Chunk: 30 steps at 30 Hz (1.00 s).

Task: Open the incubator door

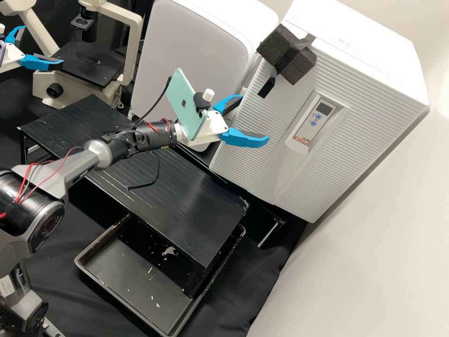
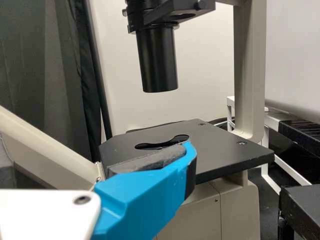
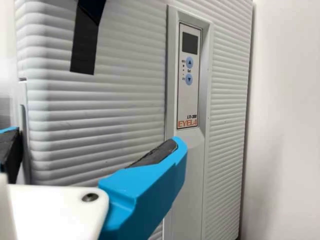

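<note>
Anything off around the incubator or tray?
Tray: pale flecks and a ragged pale patch on its black floor, maybe debris or worn coating. Incubator: dark foam and black tape stuck at its upper front look improvised, not factory-fitted.

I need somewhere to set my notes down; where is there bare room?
The black platform has a bare patch between the loose cable and the edge above the tray. The tray's uncovered part is open too, bar pale flecks. It is crowded where the right gripper stands before the incubator and the left gripper beside the microscope.
</note>
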### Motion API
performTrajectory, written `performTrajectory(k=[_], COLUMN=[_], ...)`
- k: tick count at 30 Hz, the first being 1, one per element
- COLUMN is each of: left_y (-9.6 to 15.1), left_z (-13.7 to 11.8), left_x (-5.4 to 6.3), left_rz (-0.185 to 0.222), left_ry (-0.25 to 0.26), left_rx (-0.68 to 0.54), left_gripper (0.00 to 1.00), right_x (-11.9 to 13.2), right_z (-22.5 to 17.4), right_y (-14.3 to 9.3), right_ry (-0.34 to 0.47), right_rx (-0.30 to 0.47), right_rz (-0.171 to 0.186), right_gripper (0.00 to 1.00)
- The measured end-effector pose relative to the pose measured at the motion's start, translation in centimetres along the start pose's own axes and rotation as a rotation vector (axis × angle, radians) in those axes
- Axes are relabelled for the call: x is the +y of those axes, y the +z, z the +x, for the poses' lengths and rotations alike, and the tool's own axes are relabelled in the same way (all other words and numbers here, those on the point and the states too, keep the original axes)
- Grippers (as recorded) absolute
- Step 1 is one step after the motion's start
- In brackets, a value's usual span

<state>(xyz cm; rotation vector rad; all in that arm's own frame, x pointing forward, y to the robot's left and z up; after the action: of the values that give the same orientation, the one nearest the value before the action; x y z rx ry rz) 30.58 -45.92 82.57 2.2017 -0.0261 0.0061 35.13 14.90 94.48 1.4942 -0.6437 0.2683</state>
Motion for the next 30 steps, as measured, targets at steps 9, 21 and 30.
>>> performTrajectory(k=[9,21,30], left_y=[0.00,0.00,0.00], left_z=[0.00,0.00,0.00], left_x=[0.00,0.00,0.00], left_rz=[0.000,0.000,0.000], left_ry=[0.000,0.000,0.000], left_rx=[0.000,0.000,0.000], left_gripper=[1.00,1.00,1.00], right_x=[-0.17,-0.43,-0.55], right_z=[-0.08,-0.09,-0.10], right_y=[-0.11,-0.20,-0.33], right_ry=[-0.013,-0.041,-0.055], right_rx=[0.005,0.014,0.029], right_rz=[0.001,-0.003,-0.014], right_gripper=[0.00,0.00,0.00])
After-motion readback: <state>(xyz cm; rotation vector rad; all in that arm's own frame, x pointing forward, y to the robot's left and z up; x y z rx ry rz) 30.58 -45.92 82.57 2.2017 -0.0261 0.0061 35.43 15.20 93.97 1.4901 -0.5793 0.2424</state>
